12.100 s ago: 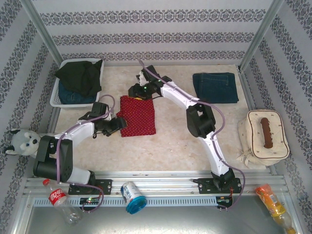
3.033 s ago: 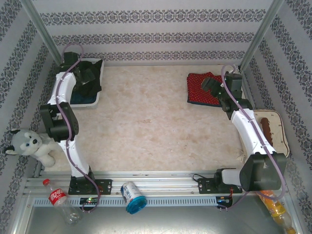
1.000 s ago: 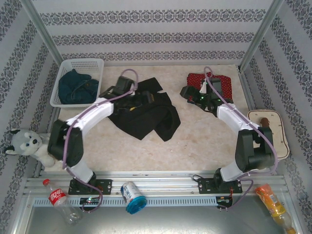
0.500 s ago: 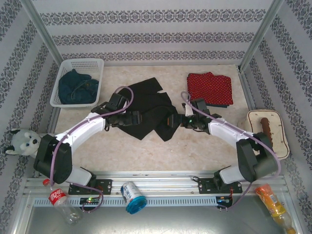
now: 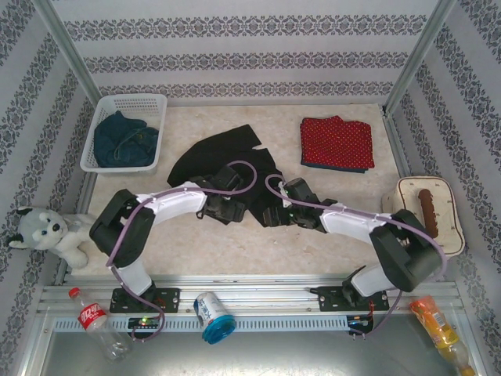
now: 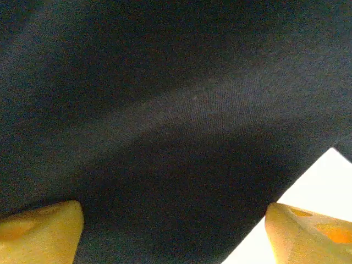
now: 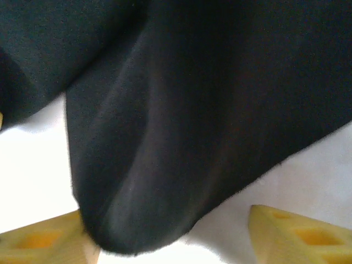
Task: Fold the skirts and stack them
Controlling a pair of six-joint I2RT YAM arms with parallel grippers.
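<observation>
Centre of the table (image 5: 196, 254), and both arms are down on the black skirt (image 5: 223, 160). It sprawls unfolded and rumpled from left of centre up toward the middle of the top frame, with one lobe hanging toward the lower middle.

The left gripper (image 5: 227, 210) sits on the skirt's near edge. From its wrist camera, the two yellow fingers (image 6: 38, 234) are far apart in the bottom corners with dark cloth spread between them. The jaws are released and nothing is pinched. A sliver of bright table peeks in at the lower right of that view.

The right gripper (image 5: 272, 217) is just beside it, at the skirt's lower right lobe. Its wrist view shows a rounded fold of black cloth drooping between the fingers (image 7: 294, 234) and brushing the left one. A clear gap remains on the right side, so those jaws are released too and have no grip.

Upper right, the red skirt (image 5: 337, 141) lies folded and flat on top of the folded denim skirt (image 5: 338, 167), whose blue edge shows below it. Upper left, the loose denim skirt (image 5: 121, 139) is bunched inside the basket (image 5: 129, 98), well apart from the action.
</observation>
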